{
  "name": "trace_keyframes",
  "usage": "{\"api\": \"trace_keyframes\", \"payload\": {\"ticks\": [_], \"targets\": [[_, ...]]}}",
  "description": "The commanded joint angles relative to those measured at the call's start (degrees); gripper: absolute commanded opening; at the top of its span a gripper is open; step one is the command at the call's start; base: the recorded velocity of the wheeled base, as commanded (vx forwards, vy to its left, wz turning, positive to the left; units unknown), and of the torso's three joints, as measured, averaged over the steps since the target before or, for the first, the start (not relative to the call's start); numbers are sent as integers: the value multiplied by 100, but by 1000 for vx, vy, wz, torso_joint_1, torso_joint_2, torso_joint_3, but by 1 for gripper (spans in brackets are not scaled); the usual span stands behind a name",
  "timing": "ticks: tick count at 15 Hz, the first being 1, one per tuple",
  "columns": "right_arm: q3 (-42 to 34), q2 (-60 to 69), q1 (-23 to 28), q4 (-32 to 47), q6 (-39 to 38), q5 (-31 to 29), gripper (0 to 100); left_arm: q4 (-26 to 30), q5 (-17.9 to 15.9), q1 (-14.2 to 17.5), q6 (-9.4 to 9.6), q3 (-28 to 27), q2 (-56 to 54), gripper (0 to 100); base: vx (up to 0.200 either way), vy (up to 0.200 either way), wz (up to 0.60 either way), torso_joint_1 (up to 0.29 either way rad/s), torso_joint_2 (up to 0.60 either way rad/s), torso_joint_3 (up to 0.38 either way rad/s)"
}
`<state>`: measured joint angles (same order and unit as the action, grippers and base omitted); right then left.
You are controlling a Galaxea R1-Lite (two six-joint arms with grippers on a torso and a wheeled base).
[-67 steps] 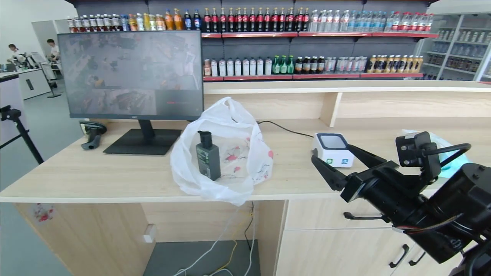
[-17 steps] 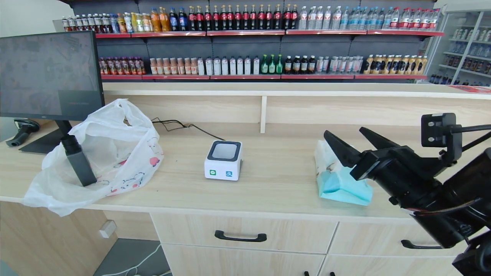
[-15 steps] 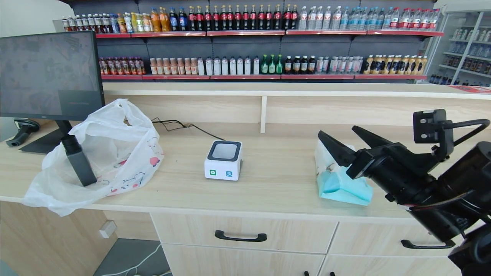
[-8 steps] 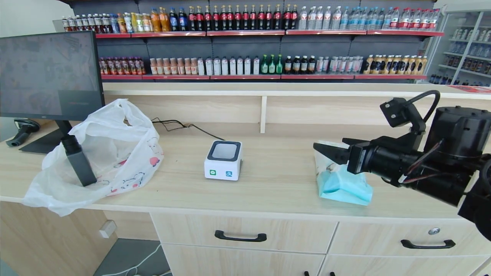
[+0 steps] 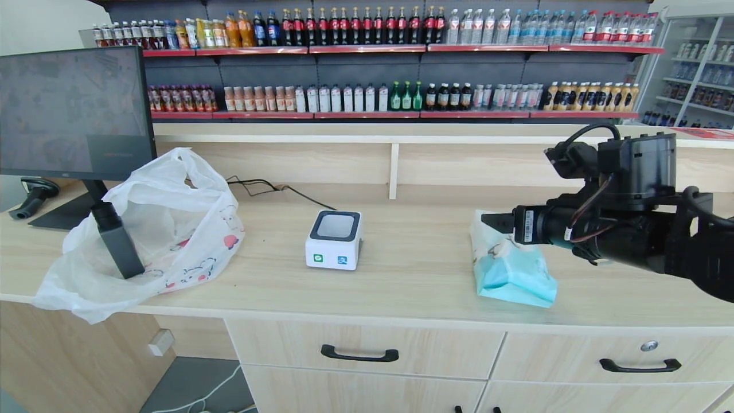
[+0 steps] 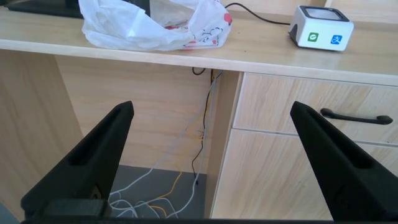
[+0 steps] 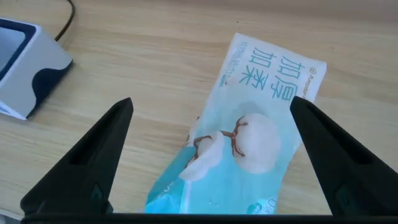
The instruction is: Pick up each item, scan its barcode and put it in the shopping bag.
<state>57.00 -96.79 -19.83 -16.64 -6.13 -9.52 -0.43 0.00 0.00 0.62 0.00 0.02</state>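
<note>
A teal tissue pack (image 5: 510, 269) lies flat on the wooden counter (image 5: 413, 275), right of the white barcode scanner box (image 5: 334, 240). My right gripper (image 5: 494, 221) hovers open just over the pack's far end. In the right wrist view the pack (image 7: 242, 143) lies between the spread fingers of the right gripper (image 7: 211, 106), with the scanner (image 7: 25, 68) off to one side. The white shopping bag (image 5: 155, 229) slumps at the left with a dark pump bottle (image 5: 117, 244) standing in it. My left gripper (image 6: 211, 109) is open and holds nothing, slightly above counter height, facing the cabinet front; the bag (image 6: 155, 25) and scanner (image 6: 321, 28) sit beyond it.
A monitor (image 5: 74, 109) and a handheld scanner (image 5: 31, 195) stand at the far left. A black cable (image 5: 269, 189) runs along the back of the counter. A raised ledge (image 5: 401, 137) backs the counter, with drink shelves (image 5: 367, 34) behind it. Drawers with black handles (image 5: 359, 354) are below.
The camera swung right since the oldest frame. Over the last second my right arm rose and rolled, bringing the open gripper over the tissue pack's far end. Pack, scanner and bag stayed put.
</note>
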Motion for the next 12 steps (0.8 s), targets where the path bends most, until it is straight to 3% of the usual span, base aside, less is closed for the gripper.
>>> {"api": "trace_keyframes", "payload": {"ticks": [1, 3, 10, 12], "targets": [[478, -59, 6, 662, -20, -147, 100, -1, 0, 0, -1, 0, -2, 100, 0, 0, 0, 0, 0, 0], [830, -112, 76, 1576, -2, -199, 100, -1, 0, 0, -1, 0, -2, 100, 0, 0, 0, 0, 0, 0], [2764, -1184, 41, 3167, -362, -542, 100, -1, 0, 0, -1, 0, -2, 100, 0, 0, 0, 0, 0, 0], [2904, -1333, -29, 3492, -538, -639, 100, -1, 0, 0, -1, 0, -2, 100, 0, 0, 0, 0, 0, 0]]}}
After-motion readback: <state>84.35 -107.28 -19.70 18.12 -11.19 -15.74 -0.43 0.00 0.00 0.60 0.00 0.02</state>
